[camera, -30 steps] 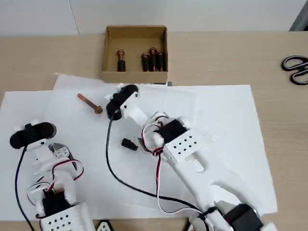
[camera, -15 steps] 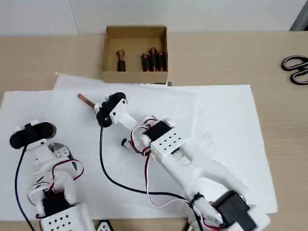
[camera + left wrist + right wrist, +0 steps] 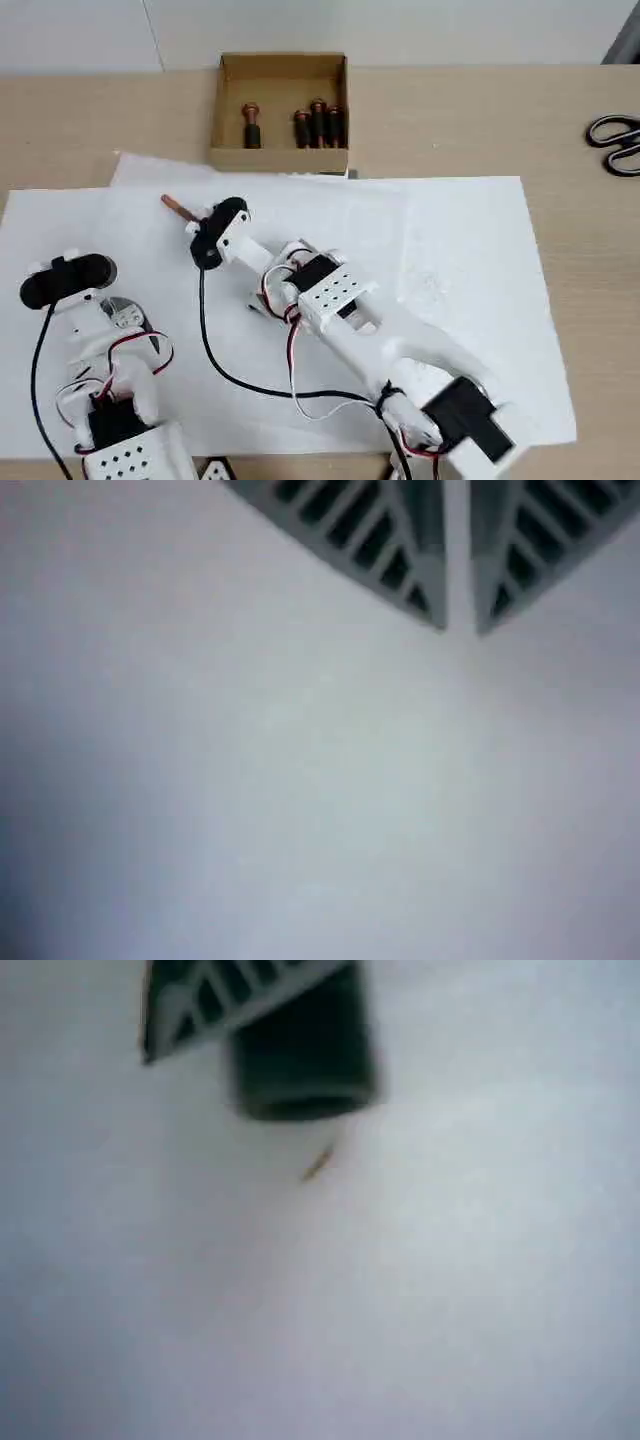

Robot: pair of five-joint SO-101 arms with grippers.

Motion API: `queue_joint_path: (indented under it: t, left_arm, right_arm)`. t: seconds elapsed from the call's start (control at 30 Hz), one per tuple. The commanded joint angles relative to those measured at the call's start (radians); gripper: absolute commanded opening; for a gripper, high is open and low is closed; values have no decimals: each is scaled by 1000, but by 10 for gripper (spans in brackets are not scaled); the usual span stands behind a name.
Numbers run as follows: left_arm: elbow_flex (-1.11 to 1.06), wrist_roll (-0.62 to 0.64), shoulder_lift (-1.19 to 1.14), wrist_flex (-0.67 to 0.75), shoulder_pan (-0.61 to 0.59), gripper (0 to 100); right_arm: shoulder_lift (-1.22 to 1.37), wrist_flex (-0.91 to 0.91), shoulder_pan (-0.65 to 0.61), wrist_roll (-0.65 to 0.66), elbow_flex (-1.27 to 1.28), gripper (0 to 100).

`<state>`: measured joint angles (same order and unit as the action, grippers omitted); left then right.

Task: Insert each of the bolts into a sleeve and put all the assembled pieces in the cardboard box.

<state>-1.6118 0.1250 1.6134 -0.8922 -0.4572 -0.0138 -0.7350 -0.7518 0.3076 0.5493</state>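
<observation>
High view: bolt (image 3: 178, 207) beside end effector (image 3: 206, 230)

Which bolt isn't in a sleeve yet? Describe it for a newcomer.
Find the cardboard box far across the table, then the white paper in front of it. On the paper's left lies a slanted copper bolt; unlike the four pieces in the box, it wears no dark sleeve.

A light wooden table (image 3: 480, 120) under white paper sheets (image 3: 470, 240), scissors (image 3: 615, 143) at its edge.
</observation>
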Motion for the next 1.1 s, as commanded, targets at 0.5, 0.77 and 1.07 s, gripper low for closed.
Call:
queue_joint_path:
  t: [0.5,0.77,1.07]
  left_arm:
    - [8,0,9,26,2,5]
    - [-4,0,9,26,3,5]
    - [-4,-2,9,28,3,5]
  right_arm:
    - [-170,-160,-41,3,-74,288]
    - [-200,-182,-30,-32,-87,288]
    - [-205,-189,-27,-109,-92,288]
